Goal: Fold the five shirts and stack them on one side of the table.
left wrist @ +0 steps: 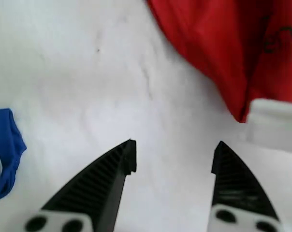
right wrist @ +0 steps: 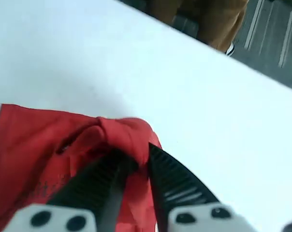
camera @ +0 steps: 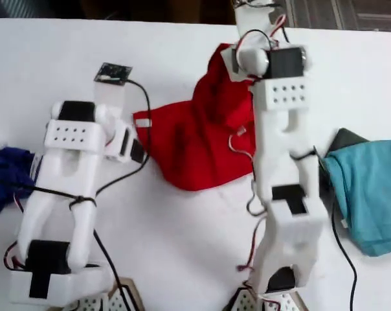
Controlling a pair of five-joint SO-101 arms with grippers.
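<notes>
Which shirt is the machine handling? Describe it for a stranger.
On the white table, look near the middle. The red shirt lies crumpled there, a fold pinched in the jaws of the right arm. Its neighbours are a blue shirt and a teal shirt.

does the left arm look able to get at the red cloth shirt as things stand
Probably yes: the left hand is open above the bare white table, and the red cloth shirt lies just ahead, with nothing between them.
</notes>
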